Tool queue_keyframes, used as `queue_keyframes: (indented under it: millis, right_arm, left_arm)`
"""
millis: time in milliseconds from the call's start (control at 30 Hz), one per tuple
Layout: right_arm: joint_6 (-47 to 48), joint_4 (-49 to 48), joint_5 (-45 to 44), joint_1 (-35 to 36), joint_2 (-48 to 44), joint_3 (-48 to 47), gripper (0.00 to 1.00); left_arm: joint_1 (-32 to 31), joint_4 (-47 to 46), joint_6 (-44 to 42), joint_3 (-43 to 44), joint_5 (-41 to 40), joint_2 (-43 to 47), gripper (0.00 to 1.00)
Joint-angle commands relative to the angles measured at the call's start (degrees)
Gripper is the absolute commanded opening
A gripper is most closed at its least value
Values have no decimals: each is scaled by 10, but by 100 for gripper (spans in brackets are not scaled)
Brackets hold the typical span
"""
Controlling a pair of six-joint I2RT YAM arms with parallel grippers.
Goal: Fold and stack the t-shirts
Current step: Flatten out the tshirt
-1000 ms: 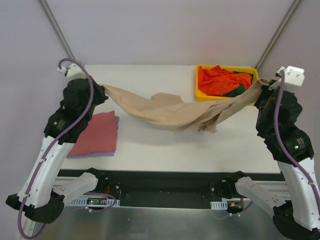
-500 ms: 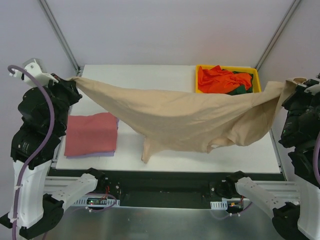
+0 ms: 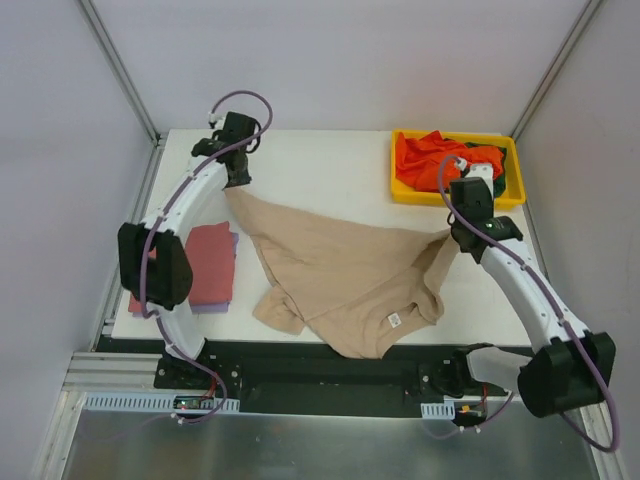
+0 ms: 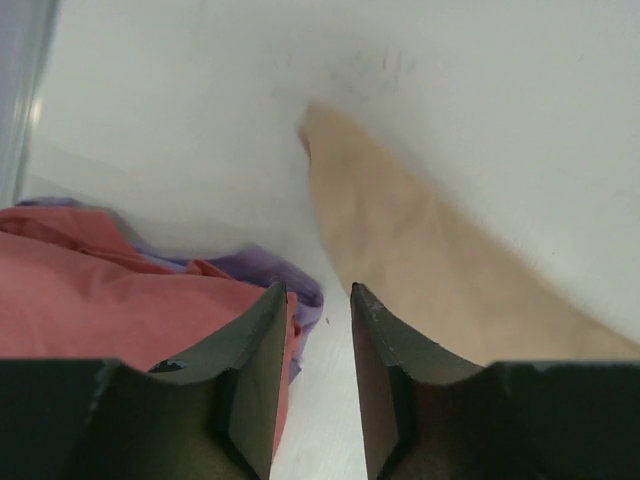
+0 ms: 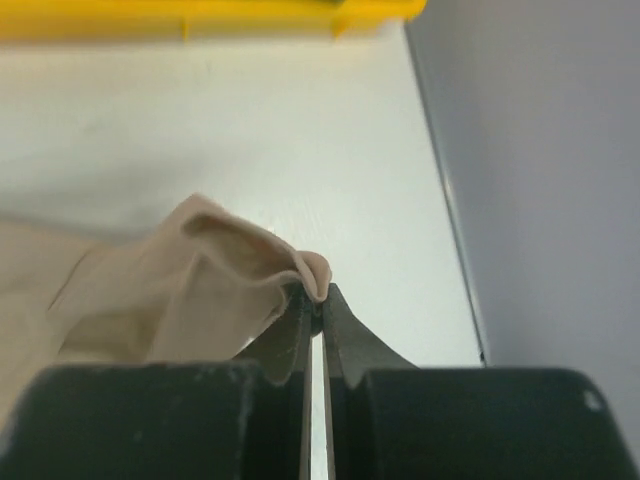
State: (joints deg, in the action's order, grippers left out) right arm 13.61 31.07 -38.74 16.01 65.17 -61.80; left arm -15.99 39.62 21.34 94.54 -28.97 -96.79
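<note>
**A:** Where is the tan shirt (image 3: 340, 265)?

**B:** It is spread over the middle of the table (image 3: 330, 180), mostly flat with some wrinkles. The collar end, with a small white label, reaches the near edge. One sleeve is bunched at the near left. Two corners point toward the far side, one to each arm.

**A:** What is the left end effector (image 4: 312, 300) doing?

**B:** Its fingers stand a little apart with only bare table showing in the gap. It grips nothing. The far left corner of the tan shirt lies flat just beyond the fingertips and does not touch them.

**A:** And the right end effector (image 5: 315, 297)?

**B:** Its fingers are pressed together on a fold at the shirt's right corner. The pinched cloth rises in a small hump above the table, close to the right edge.

**A:** Where are the other shirts?

**B:** A red shirt (image 3: 208, 262) lies folded at the left side of the table, on top of a lilac shirt (image 4: 285, 278) whose edge peeks out from under it. The pile sits just beside the tan shirt's left edge. An orange shirt (image 3: 430, 155) is crumpled in the yellow tray (image 3: 396, 170) at the far right corner, just beyond the right wrist.
</note>
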Motion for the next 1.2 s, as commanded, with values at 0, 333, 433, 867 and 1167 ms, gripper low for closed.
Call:
queue_keyframes:
  millis: [0,333,433,867,1167]
  right_arm:
    - [-70,-65,35,-42,33,49,1]
    - [-84,-134,58,-64,46,139,0]
    - [-90,-162,68,-75,44,173,0]
    - [-98,-174,84,-85,32,191,0]
    - [-99,-172,85,-86,30,193,0]
  left_arm:
    - [0,16,0,38,90,-30,47]
    - [-172,-73,33,-254,258,184,99]
    - [-244,-108,67,-364,312,256,99]
    - [-389,-185,239,-505,316,266,77]
    - [-396,-196,243,-492,315,197,74]
